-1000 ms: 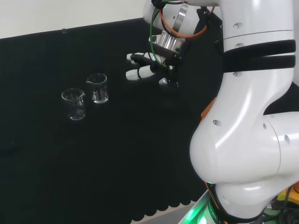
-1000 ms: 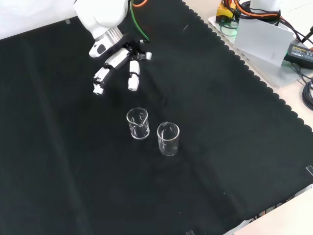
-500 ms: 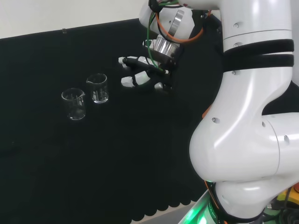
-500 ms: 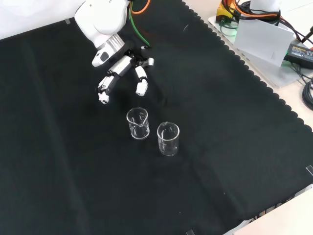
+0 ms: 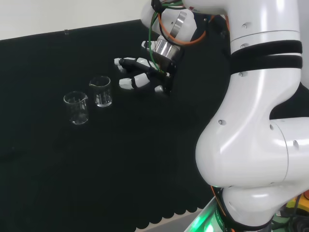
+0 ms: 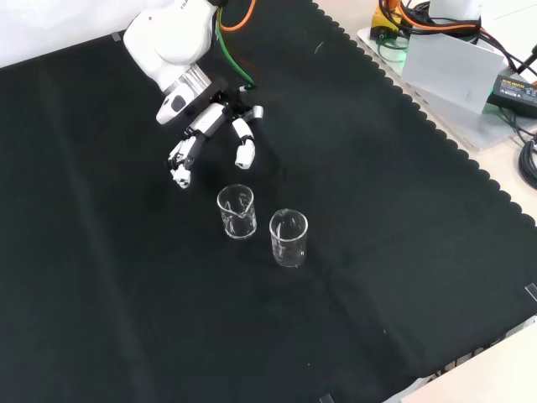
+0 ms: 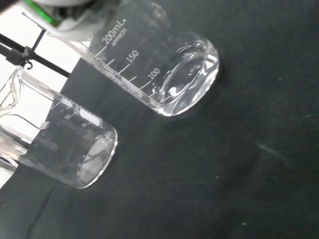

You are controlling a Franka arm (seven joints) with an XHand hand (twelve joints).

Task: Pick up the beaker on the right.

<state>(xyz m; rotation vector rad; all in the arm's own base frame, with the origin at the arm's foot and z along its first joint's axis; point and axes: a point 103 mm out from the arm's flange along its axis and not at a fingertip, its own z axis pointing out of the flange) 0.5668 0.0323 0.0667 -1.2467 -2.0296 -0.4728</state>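
Observation:
Two clear glass beakers stand upright and close together on the black cloth. In the head view the right beaker is beside the left beaker. The front view shows them as the upper beaker and the lower beaker. The hand hovers just right of the right beaker in the head view, a short gap away, fingers spread and straight, holding nothing. In the front view the hand is above and left of the upper beaker. Both beakers loom close in the wrist view.
The arm's white links take up the right of the head view. The cloth's scalloped edge runs along the right of the front view, with cables and boxes beyond it. Bare cloth surrounds the beakers.
The hand has moved toward the beakers: leftward in the head view, downward in the front view. Its fingers stay spread. The beakers have not moved.

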